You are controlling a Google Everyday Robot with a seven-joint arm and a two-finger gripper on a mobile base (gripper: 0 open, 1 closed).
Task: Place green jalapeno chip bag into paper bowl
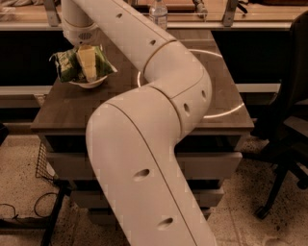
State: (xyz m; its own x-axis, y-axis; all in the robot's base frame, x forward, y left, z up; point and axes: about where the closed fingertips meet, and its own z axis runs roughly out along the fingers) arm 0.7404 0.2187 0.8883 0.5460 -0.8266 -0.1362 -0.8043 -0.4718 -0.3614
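The green jalapeno chip bag [67,65] is crinkled and sits on top of the paper bowl [89,84] at the table's back left. Only the bowl's front rim shows under the bag. My gripper [87,62] comes straight down from above onto the middle of the bag and is wide open. The bag spreads out to either side of the gripper [104,64]. My big white arm fills the middle of the view.
The dark wooden table [67,113] has a drop at its front and left edges. A clear plastic bottle [158,13] stands at the back. A bright ring of light [226,111] lies on the table's right half. An office chair [288,125] stands at the right. A wire basket [44,162] and cables are on the floor at the left.
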